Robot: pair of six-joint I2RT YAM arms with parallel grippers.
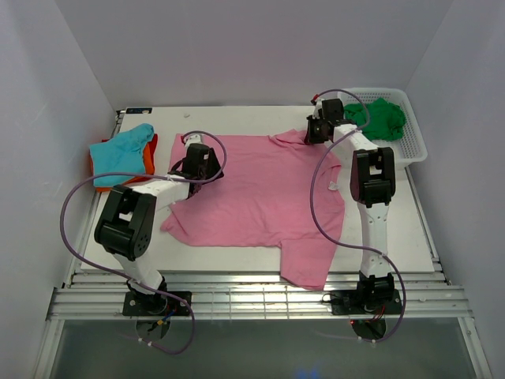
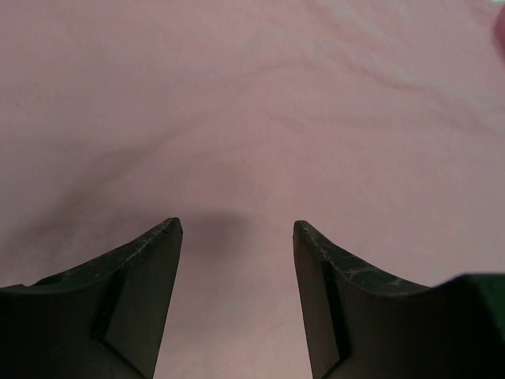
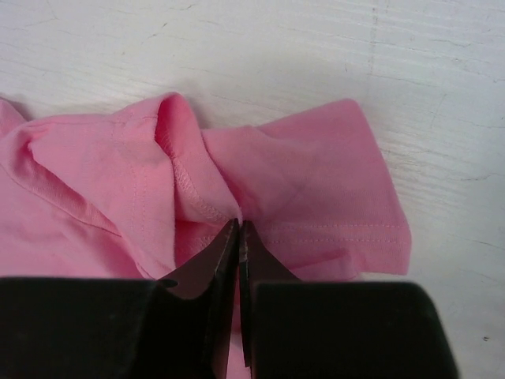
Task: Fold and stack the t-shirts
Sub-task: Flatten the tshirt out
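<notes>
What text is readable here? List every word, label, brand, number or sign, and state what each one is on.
No readable text in any view.
The pink t-shirt has a small white label, too small to read; the teal t-shirt, green t-shirt and white mesh basket show no print or label.
A small dark object at the far left edge of the table is too small to read.

The pink t-shirt [image 1: 260, 189] is matt cloth (stitched hems).
</notes>
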